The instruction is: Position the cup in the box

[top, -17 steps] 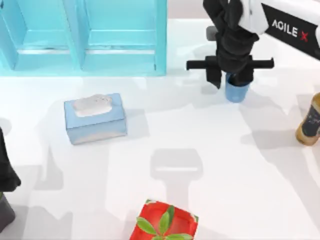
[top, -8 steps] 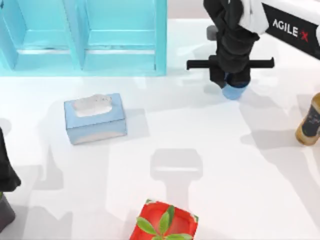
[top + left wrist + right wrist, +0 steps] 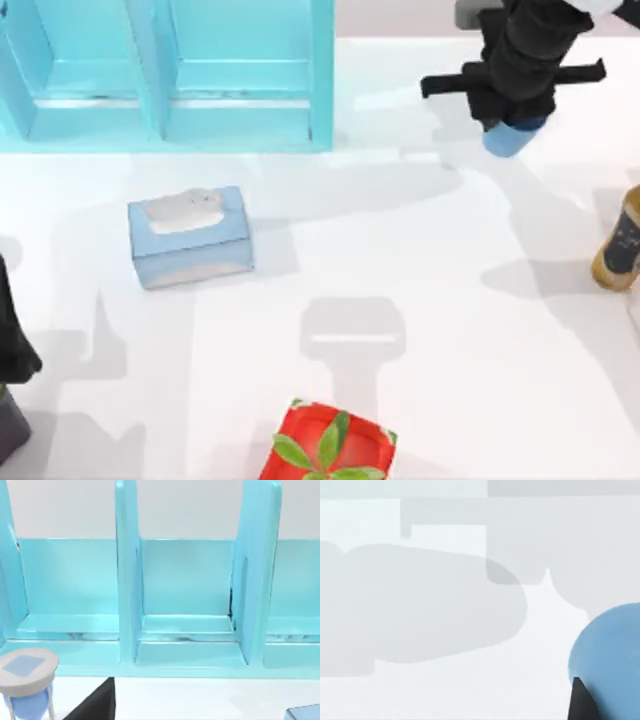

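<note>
The small blue cup (image 3: 510,139) hangs above the table at the back right, with my right gripper (image 3: 514,112) shut on it from above. In the right wrist view the cup (image 3: 612,652) shows with a dark fingertip (image 3: 582,701) against its side and white table far below. The box (image 3: 320,85) is a cyan open case with upright dividers at the back left, well to the left of the cup; its compartments (image 3: 185,630) face the left wrist camera. My left arm (image 3: 12,350) is parked at the table's front left edge.
A pale blue tissue box (image 3: 190,237) lies left of centre. A brown bottle (image 3: 620,243) stands at the right edge. A red pot with green leaves (image 3: 330,448) sits at the front. A small hourglass (image 3: 26,682) stands before the cyan case.
My right gripper closed on the cup, lifted it off the table and carried it up and toward the back right. The left arm has not moved.
</note>
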`<state>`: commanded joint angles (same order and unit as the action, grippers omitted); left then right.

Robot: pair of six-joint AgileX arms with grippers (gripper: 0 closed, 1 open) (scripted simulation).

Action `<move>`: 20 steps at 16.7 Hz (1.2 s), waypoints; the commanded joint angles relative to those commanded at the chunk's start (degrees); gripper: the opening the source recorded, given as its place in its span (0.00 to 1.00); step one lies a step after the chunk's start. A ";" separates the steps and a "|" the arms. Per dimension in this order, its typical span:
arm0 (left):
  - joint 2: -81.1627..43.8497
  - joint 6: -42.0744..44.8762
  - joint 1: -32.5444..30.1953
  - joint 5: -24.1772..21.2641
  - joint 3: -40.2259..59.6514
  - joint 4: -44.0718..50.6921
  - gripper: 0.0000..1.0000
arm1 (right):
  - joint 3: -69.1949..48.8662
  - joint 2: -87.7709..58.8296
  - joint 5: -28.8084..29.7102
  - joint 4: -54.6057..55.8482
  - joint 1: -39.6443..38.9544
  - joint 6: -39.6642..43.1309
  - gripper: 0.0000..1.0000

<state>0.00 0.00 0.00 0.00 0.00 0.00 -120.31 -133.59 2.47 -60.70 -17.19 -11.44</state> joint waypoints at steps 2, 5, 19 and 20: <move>0.00 0.00 0.00 0.00 0.00 0.00 1.00 | 3.35 5.01 -0.36 0.15 3.13 5.34 0.00; 0.00 0.00 0.00 0.00 0.00 0.00 1.00 | 8.72 11.57 -0.40 -0.21 8.75 11.29 0.00; 0.00 0.00 0.00 0.00 0.00 0.00 1.00 | 28.02 31.45 -2.03 -18.61 37.38 30.93 0.00; 0.00 0.00 0.00 0.00 0.00 0.00 1.00 | 27.87 31.21 -1.92 -18.50 37.17 30.83 0.00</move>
<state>0.00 0.00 0.00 0.00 0.00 0.00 -92.43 -102.38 0.54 -79.20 19.98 19.39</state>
